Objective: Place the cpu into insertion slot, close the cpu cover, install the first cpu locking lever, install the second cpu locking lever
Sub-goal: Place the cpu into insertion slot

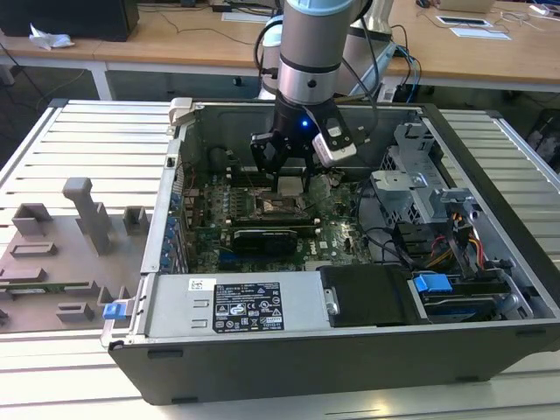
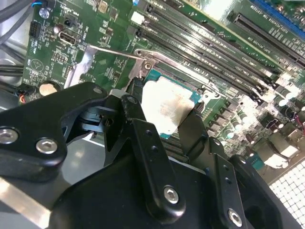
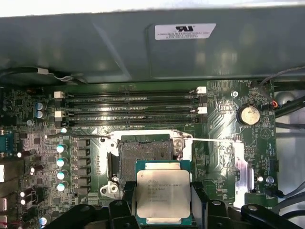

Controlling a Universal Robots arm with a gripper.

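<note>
Black gripper [image 3: 163, 202] fingers [image 2: 143, 138] sit closest in both wrist views, clamped on two opposite edges of the cpu [image 3: 163, 188]. The chip is held flat between them with its silvery top facing up and its thin green rim showing around the edge. In the second wrist view the cpu [image 2: 167, 102] reaches out past the fingertips.

Just beyond the chip lies the insertion slot [image 3: 145, 153], its dark pin grid uncovered inside a silvery metal frame. In the first wrist view the chip's far edge overlaps the near edge of the slot; most of the grid is still bare, so the chip is not seated. A thin metal rod [image 3: 214, 140] runs out sideways from the frame, and another [image 3: 76, 137] runs out from the opposite side. Past the slot lie the long black memory slots [image 3: 133, 117], with a round coin battery [image 3: 249, 114] off to one side.

In the exterior view the gripper [image 1: 291, 179] hangs straight down inside the open computer case [image 1: 289, 359], just above the slot [image 1: 276, 207] on the green motherboard [image 1: 337, 236]. The case rests on a slatted metal surface [image 1: 96, 140].
</note>
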